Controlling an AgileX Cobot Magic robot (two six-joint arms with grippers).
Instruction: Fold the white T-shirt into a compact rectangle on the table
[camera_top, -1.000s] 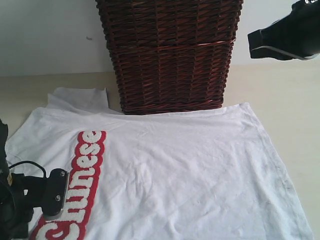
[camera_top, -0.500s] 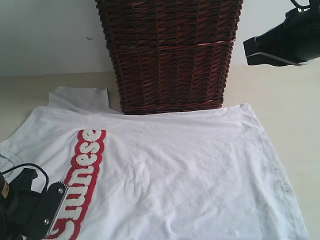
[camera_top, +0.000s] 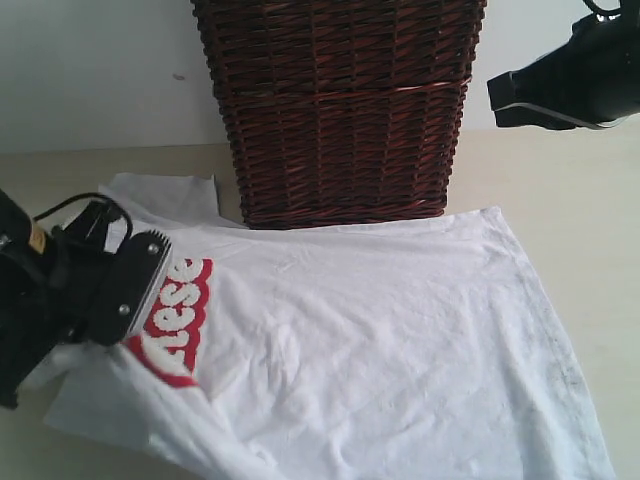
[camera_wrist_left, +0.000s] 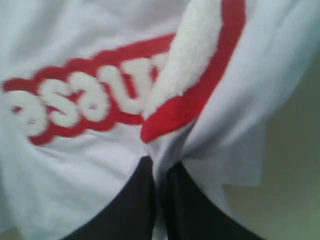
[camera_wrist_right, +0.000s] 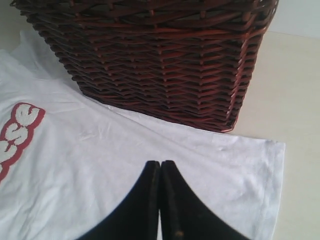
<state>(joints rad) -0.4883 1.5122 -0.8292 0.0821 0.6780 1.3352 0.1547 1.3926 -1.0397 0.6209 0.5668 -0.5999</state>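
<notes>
The white T-shirt (camera_top: 380, 330) lies spread on the cream table (camera_top: 580, 190), its red-outlined lettering (camera_top: 175, 320) at the left. My left gripper (camera_wrist_left: 160, 167) is shut on a pinch of the shirt's cloth (camera_wrist_left: 170, 150) beside the lettering (camera_wrist_left: 85, 100) and holds that near-left edge up, folded over toward the basket. In the exterior view the left arm (camera_top: 70, 290) covers that corner. My right gripper (camera_wrist_right: 160, 164) is shut with nothing in it, hanging above the shirt (camera_wrist_right: 100, 165); its arm (camera_top: 570, 75) is at the upper right.
A tall dark brown wicker basket (camera_top: 340, 110) stands at the back, right against the shirt's far edge, also seen in the right wrist view as the basket (camera_wrist_right: 160, 55). Bare tabletop lies to the right of the shirt and at the near left corner (camera_top: 40, 455).
My left gripper has risen from the near-left edge and moved toward the basket, carrying the shirt's lettered edge up and over. The right arm has barely moved.
</notes>
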